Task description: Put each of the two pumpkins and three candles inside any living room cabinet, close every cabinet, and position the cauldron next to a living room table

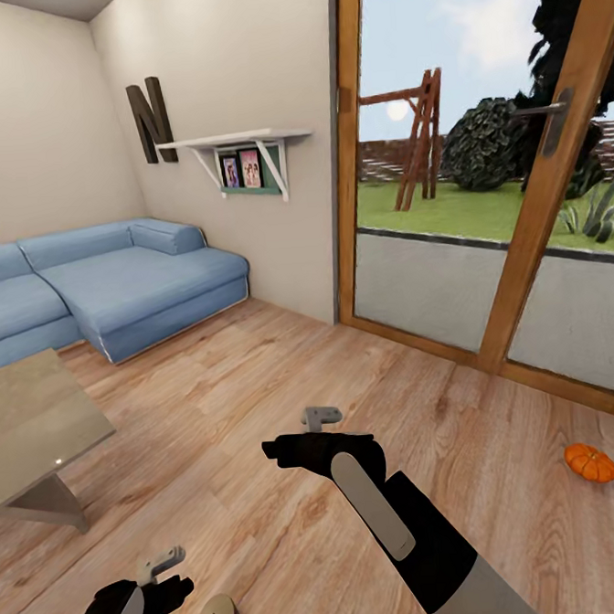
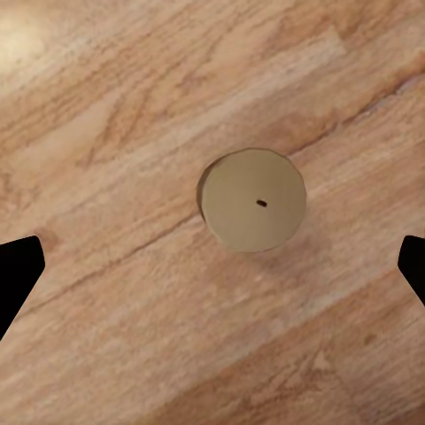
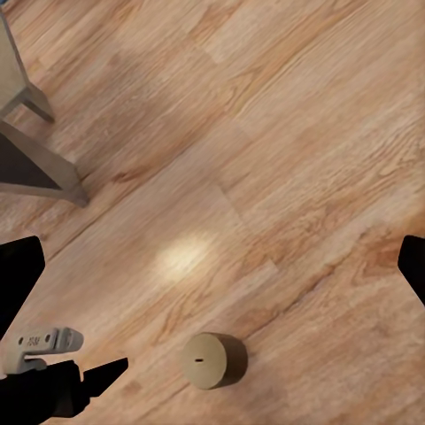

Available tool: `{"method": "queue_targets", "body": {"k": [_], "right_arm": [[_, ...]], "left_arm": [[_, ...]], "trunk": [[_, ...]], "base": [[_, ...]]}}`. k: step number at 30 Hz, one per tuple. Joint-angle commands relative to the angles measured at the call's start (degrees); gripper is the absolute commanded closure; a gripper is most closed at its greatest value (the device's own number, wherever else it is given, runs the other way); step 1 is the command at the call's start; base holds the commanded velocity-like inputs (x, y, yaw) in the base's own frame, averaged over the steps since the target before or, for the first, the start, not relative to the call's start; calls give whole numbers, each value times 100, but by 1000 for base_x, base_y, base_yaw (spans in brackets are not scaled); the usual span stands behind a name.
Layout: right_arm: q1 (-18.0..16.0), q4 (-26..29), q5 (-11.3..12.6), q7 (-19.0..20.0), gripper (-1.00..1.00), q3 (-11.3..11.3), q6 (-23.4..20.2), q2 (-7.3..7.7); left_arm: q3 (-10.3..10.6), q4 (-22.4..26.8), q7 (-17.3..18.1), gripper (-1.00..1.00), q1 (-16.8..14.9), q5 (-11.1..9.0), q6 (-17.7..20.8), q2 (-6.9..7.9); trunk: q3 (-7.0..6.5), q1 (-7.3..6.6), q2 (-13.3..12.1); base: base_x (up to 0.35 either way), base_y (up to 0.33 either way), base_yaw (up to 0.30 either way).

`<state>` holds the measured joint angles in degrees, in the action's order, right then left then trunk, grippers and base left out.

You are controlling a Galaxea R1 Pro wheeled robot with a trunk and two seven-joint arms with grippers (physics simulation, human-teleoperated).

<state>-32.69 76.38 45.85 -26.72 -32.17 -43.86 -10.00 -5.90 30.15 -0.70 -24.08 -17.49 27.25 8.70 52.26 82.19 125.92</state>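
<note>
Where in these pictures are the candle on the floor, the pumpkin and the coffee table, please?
candle (image 2: 254, 201): left wrist view, on its flat top by the wick.
pumpkin (image 1: 590, 462): head view, on its ribbed orange side.
coffee table (image 1: 31, 422): head view, on its bare top.

One legible character is recorded: a large dark capital letter "N" (image 1: 151, 120), mounted on the beige wall (image 1: 66, 131) just beside the left end of the white shelf (image 1: 233, 140). The framed pictures (image 1: 241, 171) under that shelf carry no wording that can be made out. Small marks on the left gripper's grey finger (image 3: 37, 343), seen in the right wrist view, are too blurred to read.
</note>
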Motion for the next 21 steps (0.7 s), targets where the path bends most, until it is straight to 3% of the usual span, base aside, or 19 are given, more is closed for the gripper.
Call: {"method": "queue_targets", "body": {"k": [1, 8, 15, 21], "right_arm": [[0, 0, 1, 0, -100, 0, 0, 0], [0, 0, 0, 0, -100, 0, 1, 0], [0, 0, 3, -8, -100, -6, 8, 0], [0, 0, 1, -9, -100, -4, 9, 0]], "left_arm": [[1, 0, 0, -100, 0, 1, 0, 0], [2, 0, 0, -100, 0, 7, -8, 0], [10, -149, 0, -100, 0, 8, -271, -7], [279, -195, 0, -100, 0, 9, -328, -65]], "trunk": [[18, 23, 42], [144, 176, 322], [270, 330, 603], [377, 462, 844]], "base": [[0, 0, 0], [0, 0, 0], [0, 0, 0], [0, 0, 0]]}}
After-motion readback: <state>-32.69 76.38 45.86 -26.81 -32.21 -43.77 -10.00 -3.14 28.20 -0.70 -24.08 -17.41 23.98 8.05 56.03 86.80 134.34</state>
